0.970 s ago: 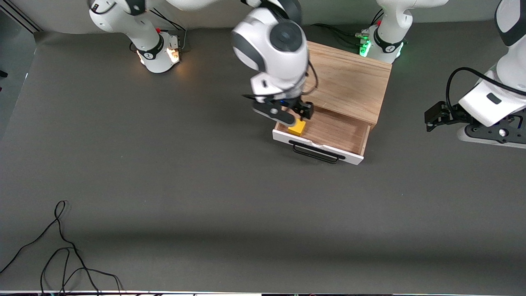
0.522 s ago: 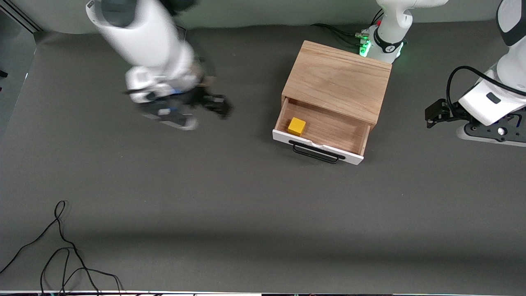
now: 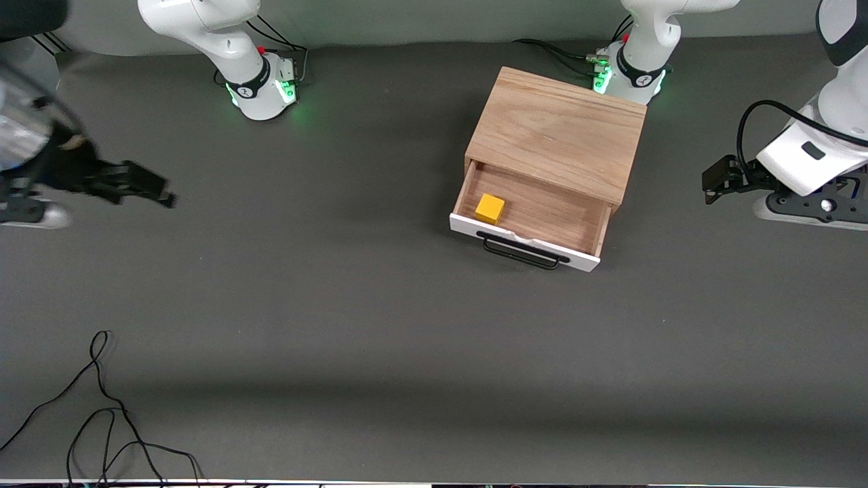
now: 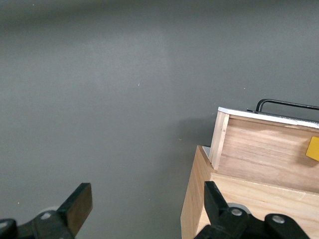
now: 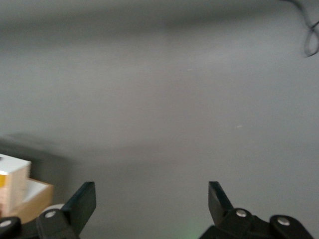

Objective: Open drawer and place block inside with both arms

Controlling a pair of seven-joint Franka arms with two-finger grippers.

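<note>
Two arms are sharing the dark grey table (image 3: 352, 318), and neither is touching anything. The drawer (image 3: 536, 220) is standing pulled out of the light oak box (image 3: 559, 132), its white front (image 3: 522, 244) and long black bar handle (image 3: 521, 252) facing the front camera, and its light wood floor is showing. Sitting inside it is the block (image 3: 489, 208), a small yellow cube resting on the drawer floor in the corner toward the right arm's end of the table, just beside the white front and close to the side wall. The same block (image 4: 313, 148) is showing at the edge of the left wrist view, where the drawer's wooden side wall (image 4: 219, 140) and the end of the handle (image 4: 284, 104) are also appearing. The right gripper (image 3: 129, 184) is hanging over bare table at the right arm's end, well apart from the box, and its black fingers (image 5: 82, 201) are standing spread wide with only grey table between them. The left gripper (image 4: 144, 204) is hovering by the left arm's end of the table, beside the box and clear of it, with its fingers (image 4: 77, 204) likewise held far apart and gripping nothing; in the front view it (image 3: 722, 179) is appearing as a dark shape under the white wrist. A loose black cable (image 3: 102, 407) is lying in loops on the table near the front camera, toward the right arm's end.
</note>
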